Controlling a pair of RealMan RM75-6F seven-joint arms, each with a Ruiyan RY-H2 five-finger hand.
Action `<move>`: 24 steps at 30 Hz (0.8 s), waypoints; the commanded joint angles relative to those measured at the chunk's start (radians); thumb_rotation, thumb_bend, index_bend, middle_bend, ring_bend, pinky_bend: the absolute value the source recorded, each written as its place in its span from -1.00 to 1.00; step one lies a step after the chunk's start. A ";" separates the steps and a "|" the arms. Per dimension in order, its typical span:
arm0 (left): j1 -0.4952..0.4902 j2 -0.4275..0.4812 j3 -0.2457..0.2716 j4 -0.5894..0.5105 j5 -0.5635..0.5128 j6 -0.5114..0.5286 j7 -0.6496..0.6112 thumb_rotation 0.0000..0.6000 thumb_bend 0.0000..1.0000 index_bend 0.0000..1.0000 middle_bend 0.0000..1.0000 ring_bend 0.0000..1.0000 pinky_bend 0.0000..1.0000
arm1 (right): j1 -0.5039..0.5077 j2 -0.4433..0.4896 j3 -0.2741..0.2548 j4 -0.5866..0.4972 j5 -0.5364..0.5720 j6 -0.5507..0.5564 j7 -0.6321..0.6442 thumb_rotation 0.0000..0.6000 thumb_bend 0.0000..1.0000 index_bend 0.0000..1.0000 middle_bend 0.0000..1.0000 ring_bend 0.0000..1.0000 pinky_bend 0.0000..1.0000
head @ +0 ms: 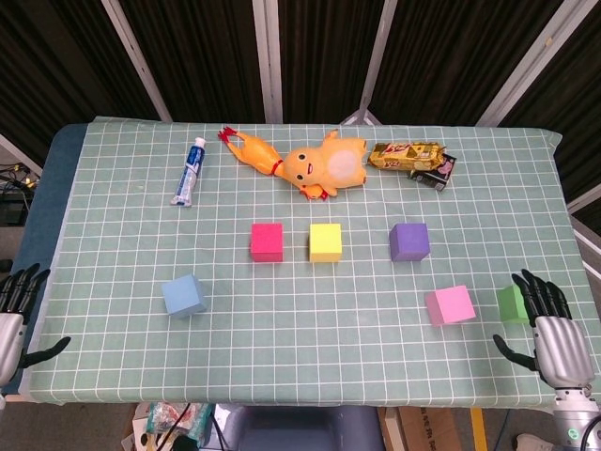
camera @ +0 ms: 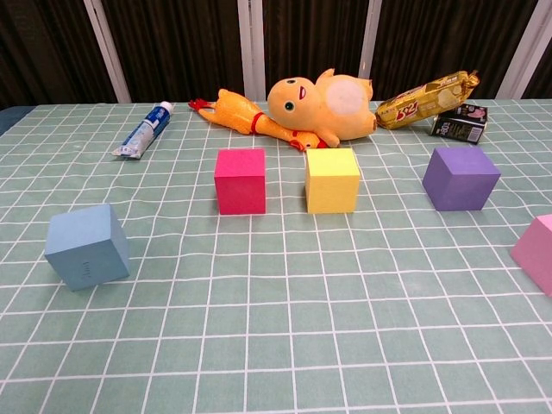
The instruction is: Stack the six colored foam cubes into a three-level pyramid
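From the head view, six foam cubes lie apart on the checked tabletop (head: 282, 357): red cube (head: 267, 241), yellow cube (head: 325, 241) and purple cube (head: 409, 241) in a row, blue cube (head: 183, 295) nearer left, pink cube (head: 450, 305) and green cube (head: 512, 303) nearer right. The right robot hand (head: 547, 324) hangs just beside the green cube, fingers spread, holding nothing; the left robot hand (head: 13, 315) waits off the left edge, fingers likewise apart. The chest view shows neither hand, and of the cubes only the blue cube (camera: 87, 246), red cube (camera: 240, 180), yellow cube (camera: 332, 179), purple cube (camera: 461, 178) and the pink cube's (camera: 538, 250) edge.
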 commanded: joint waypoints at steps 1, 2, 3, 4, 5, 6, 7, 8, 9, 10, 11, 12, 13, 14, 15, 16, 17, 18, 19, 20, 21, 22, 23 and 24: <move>0.001 0.002 0.000 -0.001 -0.003 -0.001 0.000 1.00 -0.90 -1.00 -1.00 -1.00 -0.97 | 0.002 -0.003 -0.003 0.002 -0.005 -0.003 -0.001 1.00 -0.45 -1.00 -1.00 -1.00 -1.00; 0.001 0.002 -0.001 -0.002 -0.005 -0.001 -0.001 1.00 -0.90 -1.00 -1.00 -1.00 -0.97 | 0.003 -0.004 -0.003 0.003 -0.005 -0.004 -0.001 1.00 -0.45 -1.00 -1.00 -1.00 -1.00; 0.001 0.002 -0.001 -0.002 -0.007 -0.002 0.000 1.00 -0.90 -1.00 -1.00 -1.00 -0.97 | 0.004 -0.006 -0.004 0.005 -0.006 -0.007 -0.001 1.00 -0.45 -1.00 -1.00 -1.00 -1.00; 0.000 0.001 -0.002 -0.002 -0.010 -0.005 0.003 1.00 -0.90 -1.00 -1.00 -1.00 -0.97 | 0.006 -0.008 -0.004 0.007 -0.005 -0.010 -0.001 1.00 -0.45 -1.00 -1.00 -1.00 -1.00; -0.001 0.000 -0.003 -0.003 -0.013 -0.007 0.004 1.00 -0.90 -1.00 -1.00 -1.00 -0.97 | 0.007 -0.009 -0.004 0.009 -0.005 -0.012 0.000 1.00 -0.45 -1.00 -1.00 -1.00 -1.00; -0.003 -0.002 -0.005 -0.004 -0.018 -0.012 0.007 1.00 -0.90 -1.00 -1.00 -1.00 -0.97 | 0.009 -0.011 -0.004 0.012 -0.003 -0.016 0.000 1.00 -0.45 -1.00 -1.00 -1.00 -1.00; -0.005 -0.003 -0.007 -0.005 -0.022 -0.015 0.009 1.00 -0.90 -1.00 -1.00 -1.00 -0.97 | 0.011 -0.014 -0.003 0.013 0.001 -0.020 0.000 1.00 -0.45 -1.00 -1.00 -1.00 -1.00; -0.008 -0.005 -0.009 -0.006 -0.031 -0.023 0.011 1.00 -0.90 -1.00 -1.00 -1.00 -0.97 | 0.013 -0.017 -0.001 0.013 0.008 -0.025 0.001 1.00 -0.45 -1.00 -1.00 -1.00 -1.00; -0.010 -0.005 -0.011 -0.007 -0.036 -0.028 0.013 1.00 -0.90 -1.00 -1.00 -1.00 -0.97 | 0.014 -0.018 0.000 0.012 0.013 -0.029 0.002 1.00 -0.45 -1.00 -1.00 -1.00 -1.00; -0.012 -0.005 -0.013 -0.010 -0.045 -0.036 0.015 1.00 -0.90 -1.00 -1.00 -1.00 -0.97 | 0.016 -0.019 0.000 0.010 0.017 -0.035 0.003 1.00 -0.45 -1.00 -1.00 -1.00 -1.00; -0.013 -0.004 -0.014 -0.013 -0.051 -0.040 0.017 1.00 -0.90 -1.00 -1.00 -1.00 -0.97 | 0.017 -0.019 0.000 0.009 0.018 -0.038 0.003 1.00 -0.45 -1.00 -1.00 -1.00 -1.00; -0.015 -0.001 -0.016 -0.016 -0.057 -0.045 0.019 1.00 -0.90 -1.00 -1.00 -1.00 -0.97 | 0.018 -0.018 -0.002 0.007 0.018 -0.041 0.003 1.00 -0.45 -1.00 -1.00 -1.00 -1.00; -0.015 0.001 -0.016 -0.019 -0.061 -0.047 0.019 1.00 -0.90 -1.00 -1.00 -1.00 -0.97 | 0.018 -0.016 -0.004 0.004 0.014 -0.042 0.004 1.00 -0.45 -1.00 -1.00 -1.00 -1.00; -0.015 0.003 -0.017 -0.021 -0.062 -0.047 0.019 1.00 -0.90 -1.00 -1.00 -1.00 -0.97 | 0.018 -0.014 -0.005 0.003 0.011 -0.040 0.004 1.00 -0.45 -1.00 -1.00 -1.00 -1.00; -0.014 0.004 -0.017 -0.024 -0.063 -0.045 0.019 1.00 -0.90 -1.00 -1.00 -1.00 -0.97 | 0.017 -0.012 -0.007 0.003 0.003 -0.035 0.004 1.00 -0.45 -1.00 -1.00 -1.00 -1.00; -0.013 0.005 -0.018 -0.027 -0.062 -0.043 0.019 1.00 -0.90 -1.00 -1.00 -1.00 -0.97 | 0.016 -0.012 -0.008 0.004 -0.004 -0.029 0.003 1.00 -0.45 -1.00 -1.00 -1.00 -1.00; -0.013 0.005 -0.018 -0.029 -0.061 -0.042 0.019 1.00 -0.90 -1.00 -1.00 -1.00 -0.97 | 0.016 -0.013 -0.009 0.006 -0.008 -0.027 0.003 1.00 -0.45 -1.00 -1.00 -1.00 -1.00; -0.013 0.006 -0.018 -0.031 -0.060 -0.040 0.022 1.00 -0.90 -1.00 -1.00 -1.00 -0.97 | 0.016 -0.014 -0.009 0.009 -0.011 -0.025 0.001 1.00 -0.45 -1.00 -1.00 -1.00 -1.00; -0.014 0.005 -0.019 -0.032 -0.060 -0.041 0.027 1.00 -0.90 -1.00 -1.00 -1.00 -0.97 | 0.017 -0.016 -0.009 0.013 -0.012 -0.026 0.000 1.00 -0.45 -1.00 -1.00 -1.00 -1.00; -0.016 0.004 -0.020 -0.033 -0.061 -0.042 0.034 1.00 -0.90 -1.00 -1.00 -1.00 -0.97 | 0.018 -0.018 -0.009 0.016 -0.012 -0.026 -0.001 1.00 -0.45 -1.00 -1.00 -1.00 -1.00; -0.017 0.003 -0.021 -0.035 -0.061 -0.043 0.039 1.00 -0.90 -1.00 -1.00 -1.00 -0.97 | 0.019 -0.020 -0.008 0.020 -0.013 -0.026 -0.001 1.00 -0.45 -1.00 -1.00 -1.00 -1.00; -0.019 0.002 -0.023 -0.039 -0.062 -0.044 0.044 1.00 -0.91 -1.00 -1.00 -1.00 -0.97 | 0.020 -0.022 -0.007 0.024 -0.014 -0.025 -0.002 1.00 -0.45 -1.00 -1.00 -1.00 -1.00; -0.021 0.001 -0.026 -0.042 -0.062 -0.042 0.048 1.00 -0.91 -1.00 -1.00 -1.00 -0.97 | 0.021 -0.023 -0.006 0.027 -0.016 -0.023 -0.002 1.00 -0.45 -1.00 -1.00 -1.00 -1.00; -0.022 -0.001 -0.029 -0.048 -0.065 -0.040 0.053 1.00 -0.90 -1.00 -1.00 -1.00 -0.97 | 0.022 -0.025 -0.005 0.032 -0.019 -0.020 -0.004 1.00 -0.45 -1.00 -1.00 -1.00 -1.00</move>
